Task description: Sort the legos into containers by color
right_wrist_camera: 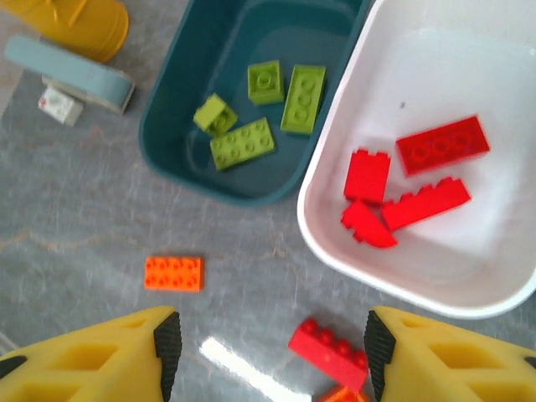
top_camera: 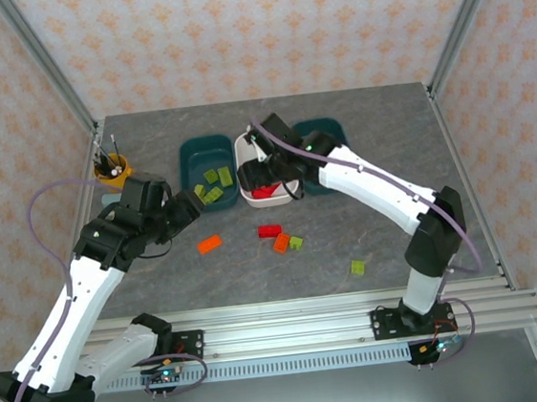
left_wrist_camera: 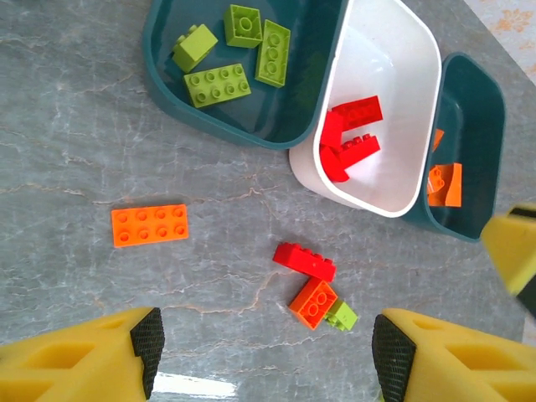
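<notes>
Overhead, a gray marbled table (top_camera: 388, 150) sits inside a booth with peach patterned wallpaper (top_camera: 232, 32) on three sides and metal posts (top_camera: 45, 61) rising at the far corners. A metal rail (top_camera: 290, 316) runs across the bottom of the frame.

Three trays stand side by side at upper centre:
- a teal tray (top_camera: 198, 155) holding green bricks (top_camera: 212, 193)
- a white tray (top_camera: 242, 154) holding red bricks (left_wrist_camera: 352, 138)
- a second teal tray (top_camera: 329, 132) holding orange bricks (left_wrist_camera: 444, 182)

A yellow cup (top_camera: 111, 168) stands at the upper left.

Loose on the bare surface at centre lie a long orange brick (top_camera: 210, 244), a red brick (top_camera: 270, 231), and a small orange brick (top_camera: 282, 243) touching a small green brick (top_camera: 296, 243). Another green brick (top_camera: 357, 267) lies apart toward the lower right.

The left gripper (left_wrist_camera: 268, 352) hangs above the loose bricks with its jaws wide apart and nothing between them. The right gripper (right_wrist_camera: 270, 352) hovers at the lower edge of the white tray, jaws parted, gripping nothing.
</notes>
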You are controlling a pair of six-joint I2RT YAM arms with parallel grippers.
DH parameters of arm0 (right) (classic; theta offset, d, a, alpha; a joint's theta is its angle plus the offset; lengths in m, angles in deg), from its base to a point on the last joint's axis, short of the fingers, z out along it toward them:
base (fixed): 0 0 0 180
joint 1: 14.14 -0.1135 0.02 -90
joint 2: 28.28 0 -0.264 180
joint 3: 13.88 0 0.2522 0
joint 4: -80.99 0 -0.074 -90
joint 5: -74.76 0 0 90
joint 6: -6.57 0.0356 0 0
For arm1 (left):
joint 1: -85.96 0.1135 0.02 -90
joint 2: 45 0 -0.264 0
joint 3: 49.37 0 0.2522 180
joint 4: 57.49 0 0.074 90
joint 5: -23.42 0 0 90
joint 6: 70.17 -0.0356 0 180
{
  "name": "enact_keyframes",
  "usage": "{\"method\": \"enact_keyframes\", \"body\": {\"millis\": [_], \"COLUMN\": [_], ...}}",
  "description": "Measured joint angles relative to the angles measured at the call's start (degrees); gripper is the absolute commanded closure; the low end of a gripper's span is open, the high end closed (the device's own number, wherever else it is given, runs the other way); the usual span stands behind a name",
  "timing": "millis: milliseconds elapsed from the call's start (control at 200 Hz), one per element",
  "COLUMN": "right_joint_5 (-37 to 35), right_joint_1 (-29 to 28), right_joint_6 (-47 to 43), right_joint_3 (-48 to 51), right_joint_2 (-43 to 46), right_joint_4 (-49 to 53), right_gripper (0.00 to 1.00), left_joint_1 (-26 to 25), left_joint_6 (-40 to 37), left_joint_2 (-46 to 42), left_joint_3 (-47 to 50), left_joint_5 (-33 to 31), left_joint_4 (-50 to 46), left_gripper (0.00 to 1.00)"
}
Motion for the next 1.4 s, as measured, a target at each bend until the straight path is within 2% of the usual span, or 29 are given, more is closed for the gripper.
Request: {"method": "enact_keyframes", "body": {"millis": [140,280,535,651,711,801,966,1196,1401], "right_joint_5": [-1.5,-3.0,-7.0,-8.4,-8.7,-9.2,-9.8,-10.7,-11.3], "right_joint_1": [-2.3,-2.7,-2.6,-2.6,-2.6,-2.6,-2.6,-2.6,-2.6], "right_joint_6": [-0.1,1.2,6.2,8.1,9.6,11.6,13.7,15.8,17.6], "right_joint_3": [8.5,17.6,30.8,32.2,33.9,36.4,38.2,38.6,38.9], "right_joint_2": [4.1,10.2,25.1,28.5,30.8,35.9,44.1,52.0,55.2], "right_joint_4": [-0.2,-0.3,2.1,3.8,3.5,5.6,7.7,10.8,12.3], "right_gripper": [0.38,0.38,0.37,0.37,0.36,0.33,0.28,0.28,0.28], "left_joint_1": [-0.3,-2.6,-13.3,-15.3,-17.1,-21.0,-25.4,-28.2,-29.6], "left_joint_6": [-0.1,-0.2,2.1,4.1,7.5,12.0,20.3,33.8,41.7], "left_joint_2": [-1.2,0.6,16.6,21.1,26.1,35.9,46.6,50.8,54.4], "left_joint_3": [1.1,3.9,3.8,3.8,0.0,-7.4,-12.9,-14.1,-16.0], "left_joint_5": [0.8,4.6,6.4,7.3,7.1,7.7,9.8,10.6,10.1], "left_joint_4": [-0.3,0.3,5.9,8.4,7.0,10.2,12.0,14.3,15.5], "left_gripper": [0.31,0.31,0.32,0.32,0.32,0.32,0.32,0.35,0.41]}}
